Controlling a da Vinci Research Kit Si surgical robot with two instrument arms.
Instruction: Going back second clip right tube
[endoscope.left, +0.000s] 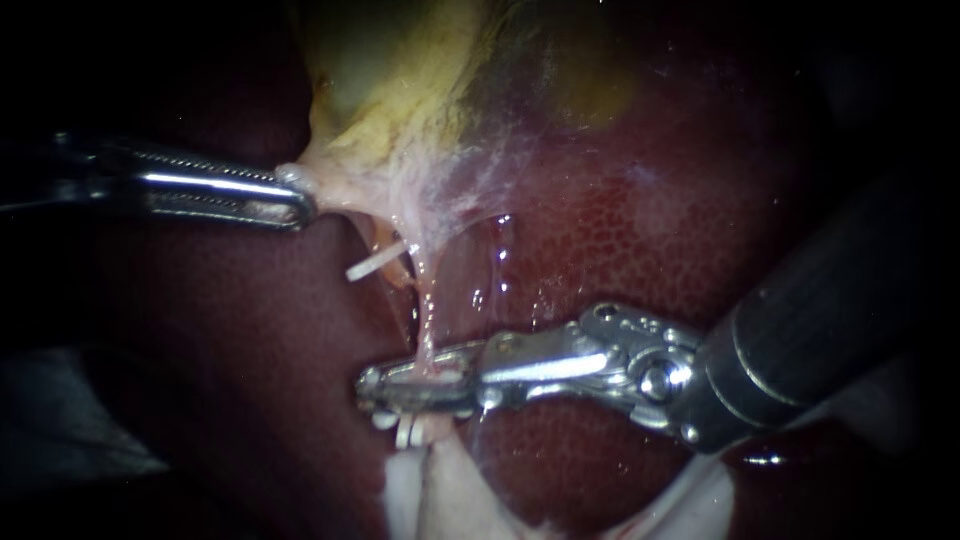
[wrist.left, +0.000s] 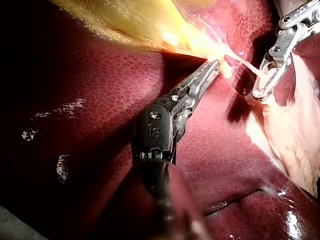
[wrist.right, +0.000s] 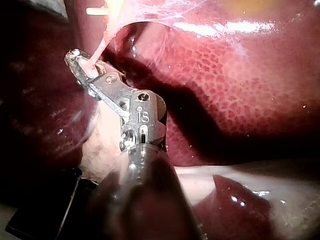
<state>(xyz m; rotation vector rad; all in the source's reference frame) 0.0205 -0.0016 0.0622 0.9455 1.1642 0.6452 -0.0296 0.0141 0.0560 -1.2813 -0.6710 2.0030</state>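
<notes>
at the far left of the endoscope view, the left instrument (endoscope.left: 300, 200) comes in level, and its toothed jaws are pinched on the pale lower fringe of the gallbladder (endoscope.left: 400, 90), which is yellow and rises above them. the left wrist view shows the same hold (wrist.left: 214, 66), with the jaw tips buried in the yellow-white tissue. just right of and below those jaws, an upper white clip (endoscope.left: 372, 264) sticks out sideways from a short orange-tinged stump. beside it to the right is the right tube (endoscope.left: 428, 320), a thin, pale pink, glossy strand. it is stretched taut from the webby tissue under the gallbladder straight down across the dark red liver (endoscope.left: 650, 230). lower down it passes between the jaws of the right instrument (endoscope.left: 368, 385), whose shaft enters from the right edge. those jaws stand apart with a narrow gap and lie crosswise to the tube, one on either side of it. the right wrist view (wrist.right: 75, 57) shows the strand dropping into that gap. just below the jaws, a lower white clip (endoscope.left: 405, 432) sits across the tube, small and bright, where the strand widens into whitish tissue. farther right, the liver is mottled and wet with glints.
</notes>
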